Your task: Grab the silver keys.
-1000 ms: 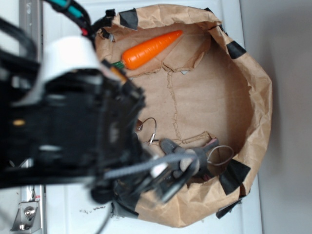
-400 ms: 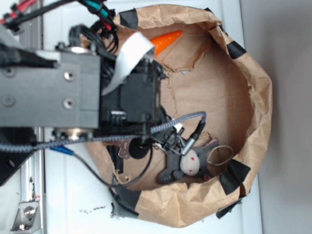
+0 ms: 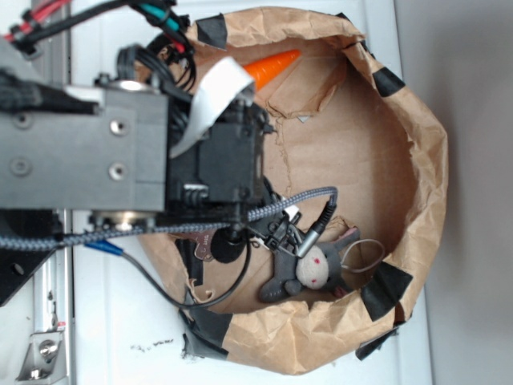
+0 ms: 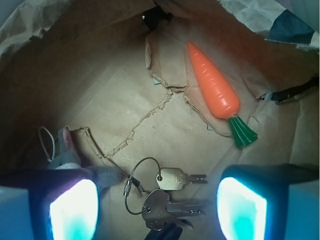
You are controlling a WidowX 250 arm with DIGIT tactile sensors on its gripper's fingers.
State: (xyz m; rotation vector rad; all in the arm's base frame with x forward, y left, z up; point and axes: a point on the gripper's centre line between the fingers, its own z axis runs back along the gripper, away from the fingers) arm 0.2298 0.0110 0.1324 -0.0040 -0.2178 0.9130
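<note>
Brown paper floor [image 4: 125,95], silver keys [image 4: 165,197] between wide-spread tool [image 4: 157,210] fingers, wrist view only.

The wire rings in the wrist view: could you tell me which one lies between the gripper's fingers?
The keys' ring, dark and low centre between the gripper fingers. The pale ring by the bunny sits far left.

The arm reaches in from the left, its wrist turned downward. The claw [image 4: 156,210] hangs with its jaws spread wide apart, one glowing pad [image 4: 72,207] at each side, gripping nothing.
</note>
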